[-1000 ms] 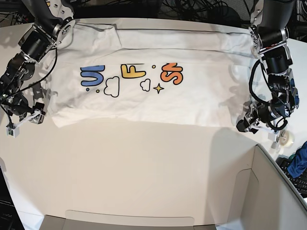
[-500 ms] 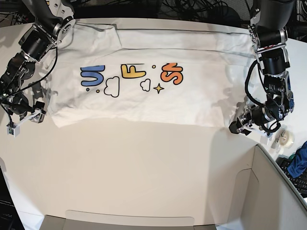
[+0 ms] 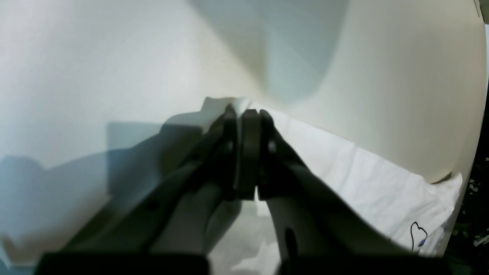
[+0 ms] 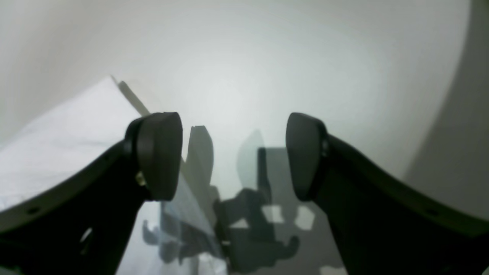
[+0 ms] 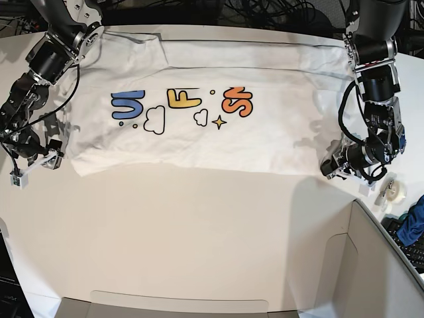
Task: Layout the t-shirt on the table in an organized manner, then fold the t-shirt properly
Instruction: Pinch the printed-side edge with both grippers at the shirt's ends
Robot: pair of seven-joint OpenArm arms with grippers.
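Flat, print-up, the t-shirt [image 5: 199, 126] has its corner pinched by the left claw [image 3: 244, 114].

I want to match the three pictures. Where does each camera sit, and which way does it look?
Base: high above, looking down at the table, the t-shirt and both arms.
Left wrist: behind the left hand, shut on the shirt's corner.
Right wrist: behind the open right hand, over the table beside the shirt's edge.
All three show the shirt.

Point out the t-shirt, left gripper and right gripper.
t-shirt [image 5: 199, 142]: base view, plain fabric below the lettering.
left gripper [image 3: 246, 114]: left wrist view, closed fingertips pinching the shirt's corner.
right gripper [image 4: 233, 152]: right wrist view, gap between open fingertips.
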